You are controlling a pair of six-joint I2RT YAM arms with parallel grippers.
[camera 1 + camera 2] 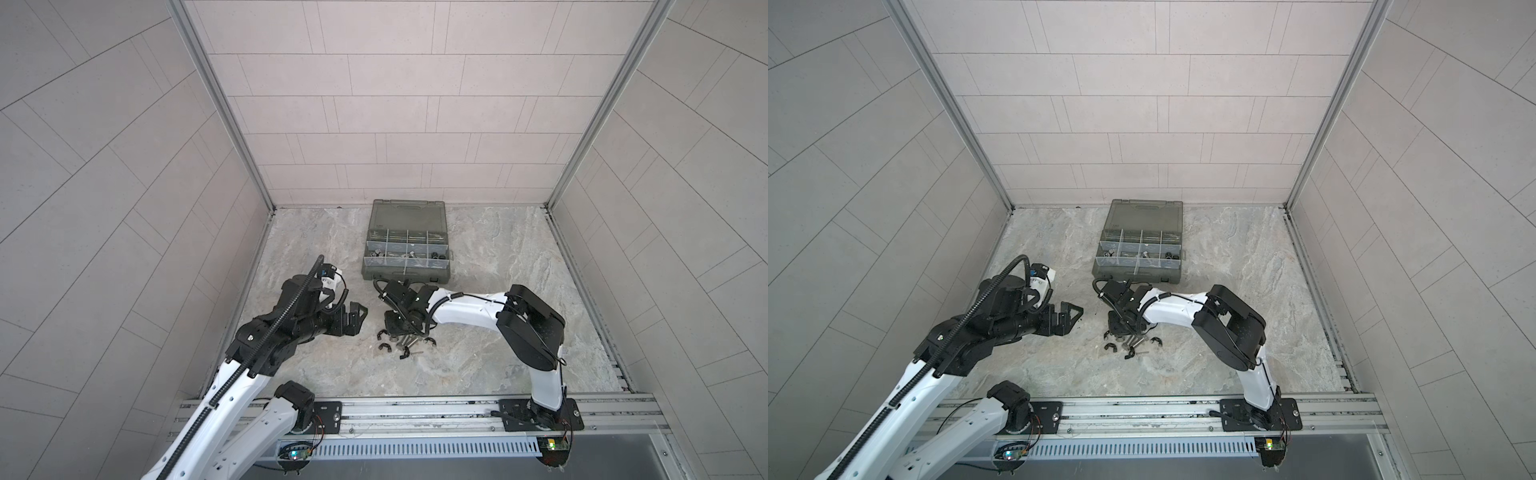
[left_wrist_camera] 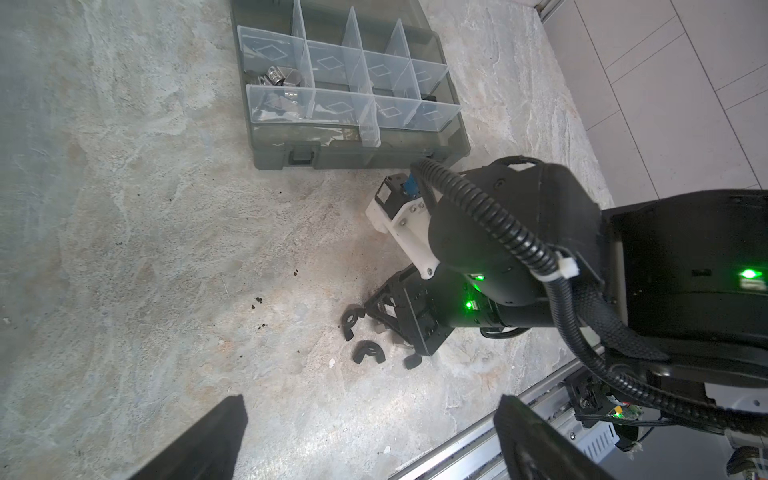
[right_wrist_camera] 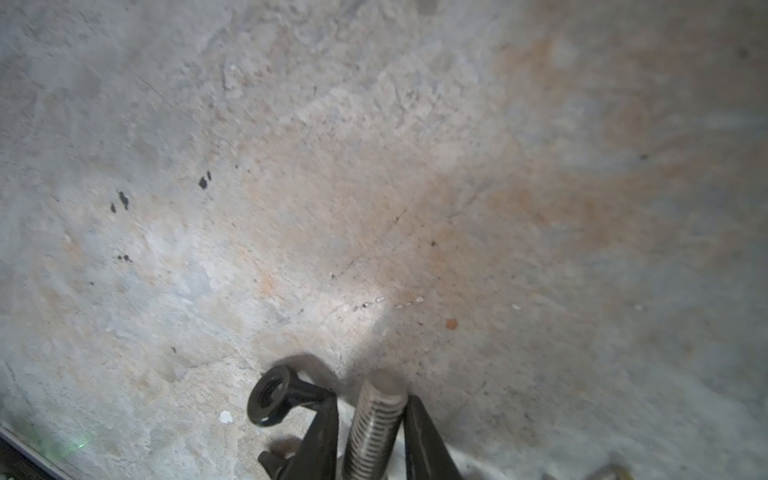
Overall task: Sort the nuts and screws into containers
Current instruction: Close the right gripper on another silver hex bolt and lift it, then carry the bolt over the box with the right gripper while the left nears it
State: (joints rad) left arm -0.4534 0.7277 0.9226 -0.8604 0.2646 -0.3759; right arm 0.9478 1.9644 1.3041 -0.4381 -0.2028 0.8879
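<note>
- The screw [image 3: 376,424] is silver, with a coarse thread and a flat, blunt end. It lies on the desk [image 3: 457,187] between the dark fingers [image 3: 320,440] of the right gripper [image 3: 373,405].
- One finger sits against the thread and the other shows a pale sliver beside it. I cannot tell whether the gripper already pinches the screw.
- In both top views, a few silver screws [image 1: 409,341] [image 1: 1133,343] lie side by side just in front of the case [image 1: 405,275], under that gripper.
- The nuts [image 2: 368,351] are black, each a threaded ring with curved wings. They lie scattered around the screws, also in front of the case. One nut [image 3: 270,395] lies just beside a finger.
- The case is dark grey-green, its smoky lid [image 1: 407,214] open and lying back. Pale clear dividers [image 2: 345,62] split it into compartments.
- Silver parts [image 2: 278,79] sit in an end compartment, too small to name.
- The left gripper [image 2: 372,415] hangs off the case's front-left corner, well apart from the pile. Its jaws are wide apart and empty.
</note>
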